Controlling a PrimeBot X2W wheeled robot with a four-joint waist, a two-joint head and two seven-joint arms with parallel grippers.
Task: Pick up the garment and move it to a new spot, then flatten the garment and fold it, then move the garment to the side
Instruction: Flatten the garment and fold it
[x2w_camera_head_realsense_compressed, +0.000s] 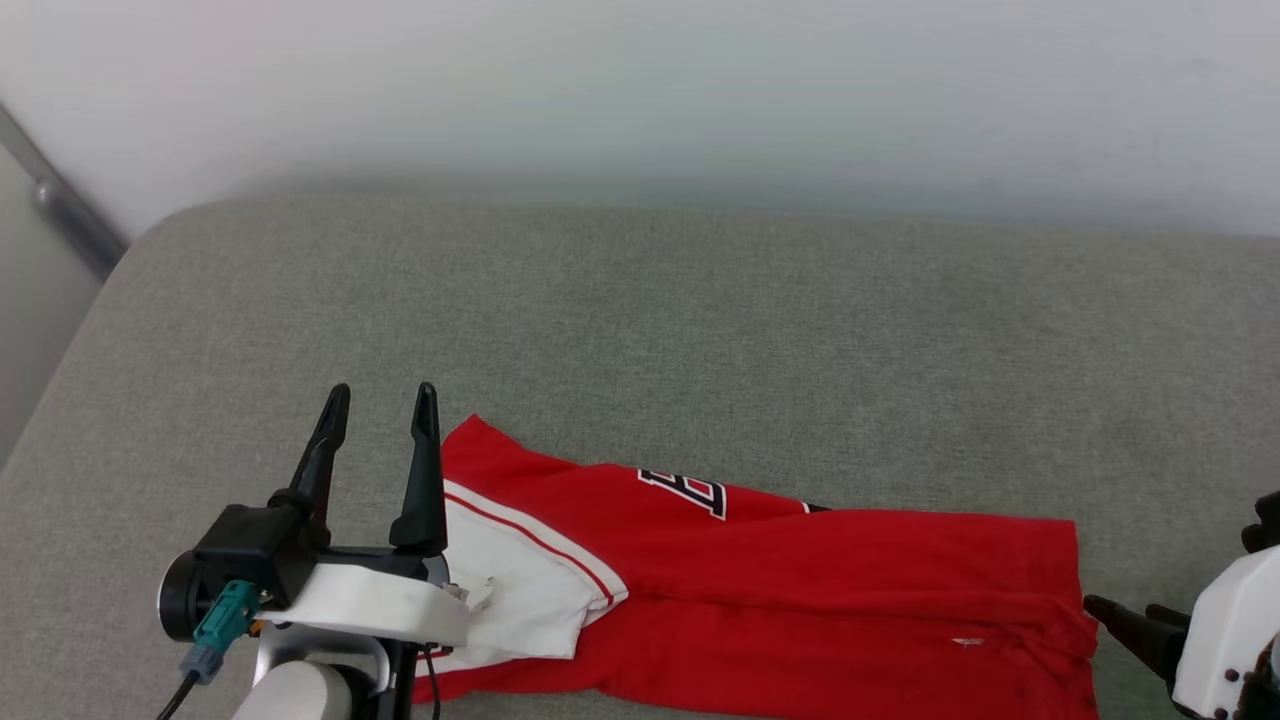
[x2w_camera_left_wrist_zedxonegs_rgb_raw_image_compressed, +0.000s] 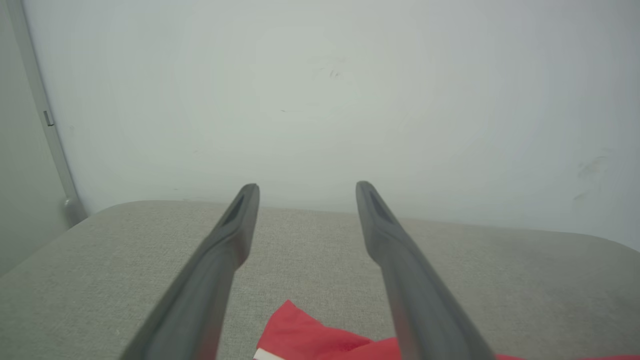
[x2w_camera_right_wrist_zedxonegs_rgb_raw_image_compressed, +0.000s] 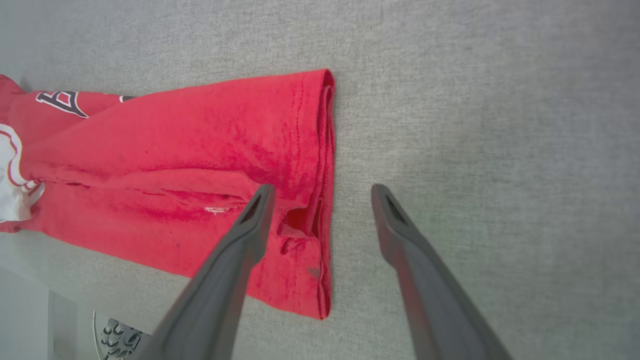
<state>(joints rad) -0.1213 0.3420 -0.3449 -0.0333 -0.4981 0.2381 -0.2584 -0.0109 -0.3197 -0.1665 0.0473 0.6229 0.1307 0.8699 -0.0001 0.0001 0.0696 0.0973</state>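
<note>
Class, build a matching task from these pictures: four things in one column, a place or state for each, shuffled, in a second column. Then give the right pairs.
Column one
1. left tool with two dark fingers
2. right tool with two dark fingers
3. bright red thin-fabric jersey
4. grey woven cushion

Column two
A. lies as a long strip
B. open, at the red hem
C. under the jersey
D. open, by the white sleeve

Pairs: 1-D, 2-B, 3-A, 4-C

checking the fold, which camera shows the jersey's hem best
The right wrist view: the hem runs full length, close up, layers visible. The head view shows it small, far right. The left wrist view catches a red corner of the jersey.
</note>
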